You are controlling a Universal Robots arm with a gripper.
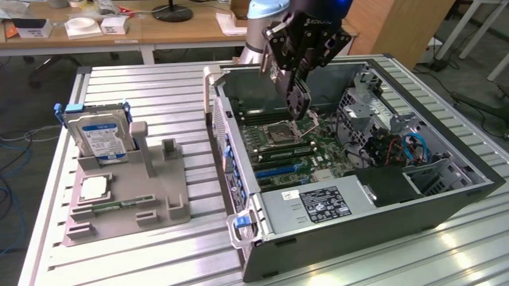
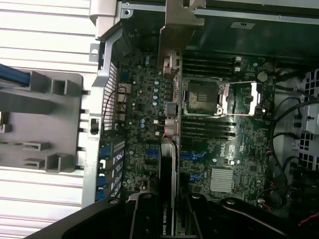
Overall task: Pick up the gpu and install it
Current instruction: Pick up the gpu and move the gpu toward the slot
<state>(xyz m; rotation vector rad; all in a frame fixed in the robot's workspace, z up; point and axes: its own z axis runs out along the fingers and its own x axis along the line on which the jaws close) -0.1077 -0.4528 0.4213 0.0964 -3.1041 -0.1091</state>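
Note:
My gripper [image 1: 292, 64] is shut on the gpu [image 1: 297, 98], a flat card held on edge and hanging down over the open computer case [image 1: 445, 199]. The card's lower end hovers well above the motherboard [image 1: 282, 149]. In the wrist view the gpu [image 2: 168, 149] is seen edge-on between my black fingers [image 2: 145, 216]. Its silver end bracket [image 2: 178, 37] points toward the case's rear wall, and the blue expansion slots [image 2: 192, 155] lie beside it on the motherboard [image 2: 239, 144].
To the exterior view's left of the case stands a grey parts holder [image 1: 159, 205] with a silver hard drive [image 1: 99, 138] upright in it and a processor chip [image 1: 94, 188] lying flat. A power supply [image 1: 318, 202] and drive cage [image 1: 374, 110] crowd the case's inside.

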